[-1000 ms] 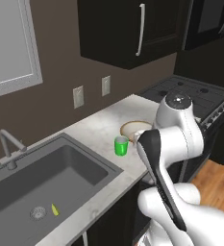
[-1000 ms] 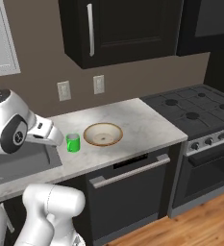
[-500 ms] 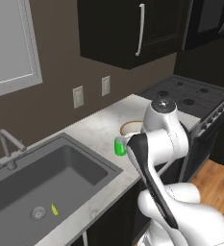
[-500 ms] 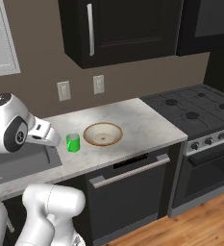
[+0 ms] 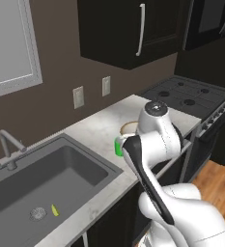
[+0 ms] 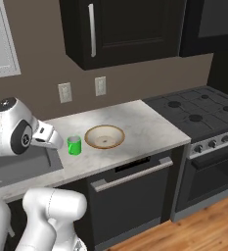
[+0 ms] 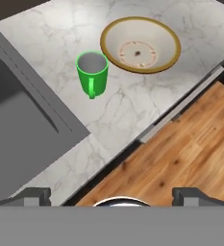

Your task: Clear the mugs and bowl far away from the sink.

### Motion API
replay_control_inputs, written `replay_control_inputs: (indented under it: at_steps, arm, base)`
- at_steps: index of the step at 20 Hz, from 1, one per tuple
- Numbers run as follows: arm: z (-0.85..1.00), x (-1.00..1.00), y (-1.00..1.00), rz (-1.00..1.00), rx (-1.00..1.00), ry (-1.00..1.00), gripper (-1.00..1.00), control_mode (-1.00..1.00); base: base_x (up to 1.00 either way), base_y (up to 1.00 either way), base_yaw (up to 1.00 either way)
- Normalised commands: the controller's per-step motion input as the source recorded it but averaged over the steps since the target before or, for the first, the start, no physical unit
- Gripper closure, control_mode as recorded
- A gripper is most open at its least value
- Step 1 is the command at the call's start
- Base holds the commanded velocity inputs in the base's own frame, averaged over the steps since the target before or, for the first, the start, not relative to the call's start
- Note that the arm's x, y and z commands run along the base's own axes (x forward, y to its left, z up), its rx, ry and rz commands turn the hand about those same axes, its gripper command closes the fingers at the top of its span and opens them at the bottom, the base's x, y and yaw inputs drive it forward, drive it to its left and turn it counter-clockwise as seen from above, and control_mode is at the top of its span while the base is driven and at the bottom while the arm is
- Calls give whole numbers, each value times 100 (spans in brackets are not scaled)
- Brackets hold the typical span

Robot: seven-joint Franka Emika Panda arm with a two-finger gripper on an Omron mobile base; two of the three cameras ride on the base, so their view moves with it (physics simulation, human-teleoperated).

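Note:
A bright green mug (image 7: 92, 73) stands upright on the marble counter (image 7: 51, 38), just right of the sink (image 7: 17, 129) edge. In the right base view the mug (image 6: 74, 145) sits between the sink and the bowl. The bowl (image 7: 140, 44), cream-tan with a brown-gold rim, rests next to the mug on its far side from the sink; it also appears as bowl (image 6: 104, 136). My gripper (image 7: 112, 196) hovers above the counter's front edge, open and empty, its fingertips (image 7: 34, 194) wide apart. The arm hides most of the mug (image 5: 117, 146) in the left base view.
The dark sink (image 5: 41, 188) has a faucet (image 5: 7, 144), a drain (image 5: 36, 212) and a small yellow-green scrap (image 5: 54, 210). A black stove (image 6: 193, 110) borders the counter on the right. A dishwasher front (image 6: 130, 193) sits below, above wood floor. Dark cabinets (image 6: 120, 29) hang overhead.
The arm's upper part has swung a little leftward in the left base view, toward the sink side. Mug and bowl have not moved. The gripper stays open.

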Motion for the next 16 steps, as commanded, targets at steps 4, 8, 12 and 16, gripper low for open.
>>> replay_control_inputs:
  at_steps: [4,8,12,16]
  arm:
    - [-16,30,0,0,0,0,-100,-100]
    - [-20,29,0,0,0,0,-100,-100]
    - [-28,16,0,0,5,0,-100,-100]
    - [-24,17,0,0,6,0,-100,-100]
  base:
    - [0,0,0]
    - [0,0,0]
    - [0,0,0]
    - [0,0,0]
